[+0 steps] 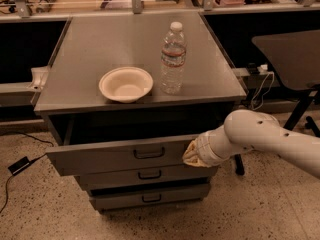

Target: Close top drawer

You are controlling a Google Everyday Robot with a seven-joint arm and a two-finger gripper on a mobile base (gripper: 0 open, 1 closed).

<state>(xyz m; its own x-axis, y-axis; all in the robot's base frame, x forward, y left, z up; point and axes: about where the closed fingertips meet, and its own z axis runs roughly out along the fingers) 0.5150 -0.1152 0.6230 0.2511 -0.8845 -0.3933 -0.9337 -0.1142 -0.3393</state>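
Note:
The top drawer [100, 158] is a wide grey drawer pulled out of the grey cabinet, its flat front bearing a small black bar handle [149, 153] at centre. Its dark inside shows under the cabinet top. My gripper [191, 156] sits at the end of the white arm, against the right part of the drawer front, right of the handle. Its fingers are visible at the tip of the wrist.
A white bowl [126, 84] and a clear water bottle [173, 58] stand on the cabinet top [100, 44]. Two smaller drawers [150, 174] sit below. A dark chair or table [295, 59] stands at right. A black cable and box [21, 165] lie on the floor at left.

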